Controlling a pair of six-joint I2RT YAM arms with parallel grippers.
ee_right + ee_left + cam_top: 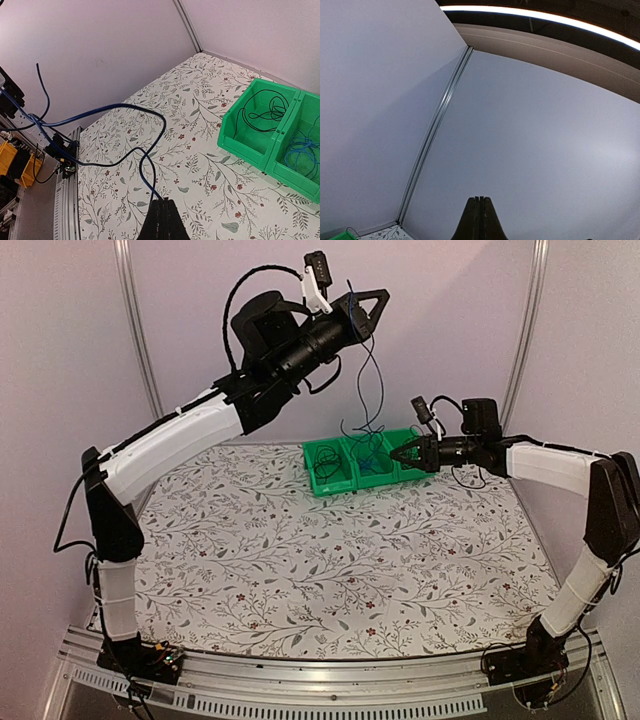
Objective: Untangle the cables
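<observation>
The cables (380, 386), thin black and blue strands, hang in the air from my raised left gripper (362, 308) down toward the green bins (322, 483). In the top view that gripper is shut on their upper end; in its own wrist view the left gripper (480, 199) is shut and no strand shows there. My right gripper (397, 453) hovers well above the table. In the right wrist view, a blue cable (125, 106) and a black cable (107, 162) cross each other and run into the shut right gripper (163, 201).
Three green bins stand side by side at the back of the flowered table (300, 560). One bin (240, 142) holds a coiled black wire (265, 110), and its neighbour holds a blue wire (300, 150). Walls enclose the back and sides.
</observation>
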